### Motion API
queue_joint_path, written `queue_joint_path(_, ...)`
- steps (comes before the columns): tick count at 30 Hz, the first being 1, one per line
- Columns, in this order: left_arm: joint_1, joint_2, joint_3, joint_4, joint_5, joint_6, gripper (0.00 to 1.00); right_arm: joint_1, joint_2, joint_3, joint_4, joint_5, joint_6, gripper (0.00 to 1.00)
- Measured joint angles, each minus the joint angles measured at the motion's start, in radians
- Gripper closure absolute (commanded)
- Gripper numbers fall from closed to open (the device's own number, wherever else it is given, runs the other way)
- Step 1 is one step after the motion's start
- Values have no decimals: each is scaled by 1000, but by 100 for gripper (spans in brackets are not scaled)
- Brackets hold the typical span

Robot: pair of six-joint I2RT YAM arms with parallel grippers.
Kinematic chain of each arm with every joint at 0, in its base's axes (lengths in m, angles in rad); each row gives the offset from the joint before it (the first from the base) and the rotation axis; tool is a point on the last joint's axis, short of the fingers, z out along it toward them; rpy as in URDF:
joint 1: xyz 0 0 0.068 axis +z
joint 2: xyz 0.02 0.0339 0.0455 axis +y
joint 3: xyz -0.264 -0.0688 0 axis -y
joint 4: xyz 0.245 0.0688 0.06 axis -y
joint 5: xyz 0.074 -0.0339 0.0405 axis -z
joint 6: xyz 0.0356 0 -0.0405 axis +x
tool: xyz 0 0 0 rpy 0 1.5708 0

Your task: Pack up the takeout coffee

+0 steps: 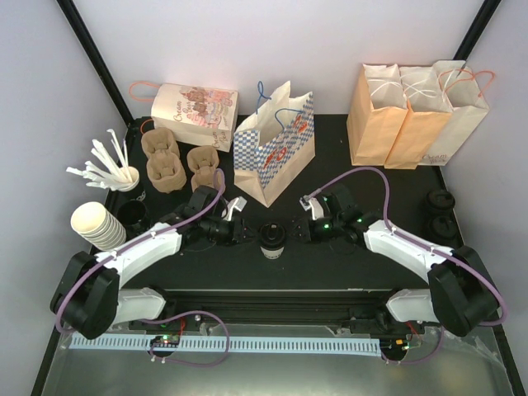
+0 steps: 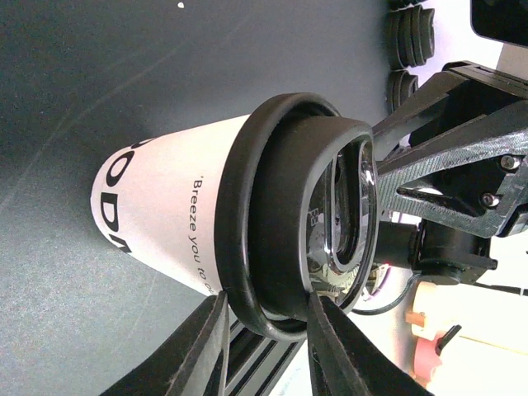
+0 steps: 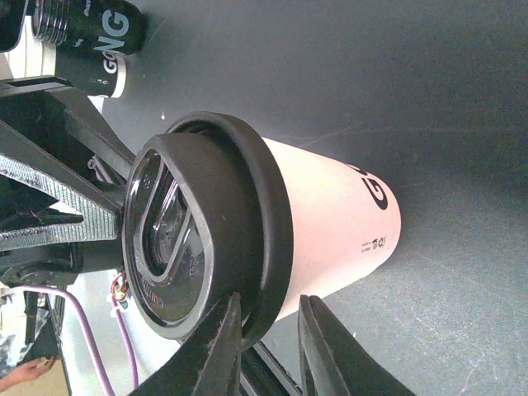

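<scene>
Left claw point(image 1: 247, 233) sits at the rim of the coffee cup point(image 1: 271, 241). In its wrist view the two fingers point(image 2: 202, 351) straddle the edge of the black lid point(image 2: 301, 239), part open. Whether they're actually pinching it, you can't tell from these views.

The cup stands upright on the bench point(image 1: 346, 148), dead centre between both arms, lid on, just in front of the blue checkered bag point(image 1: 276, 148).

Right claw point(image 1: 295, 231) is only part closed. Its fingers point(image 3: 219, 351) sit at the lid rim on the opposite side, apart, not nipping the lid edge. Looks like lid seating, or a two-sided steady before a lift.

Progress: early, I'd say. The cup is capped but not in any carrier or bag. Pulp carriers point(image 1: 175, 161) at back left look empty. Stack of plain cups point(image 1: 97, 224) at near left, spare lids point(image 1: 440, 213) at far right, tan bags point(image 1: 412, 115) at back right. Still to do: load cup, then bag it.
</scene>
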Motion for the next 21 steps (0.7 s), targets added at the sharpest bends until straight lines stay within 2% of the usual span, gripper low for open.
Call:
queue_joint_path(8, 6, -1, -15, 29, 17, 0, 69, -1, 3, -7, 21, -3, 0, 78)
queue_joint_path(14, 31, -27, -61, 79, 42, -22, 60, 0, 11, -11, 47, -5, 0, 78)
queue_joint_path(16, 40, -41, -71, 81, 47, -26, 61, 3, 17, -11, 57, -10, 0, 78)
queue_joint_path(21, 69, -78, -81, 81, 58, -26, 69, 6, 18, -11, 61, -12, 0, 78)
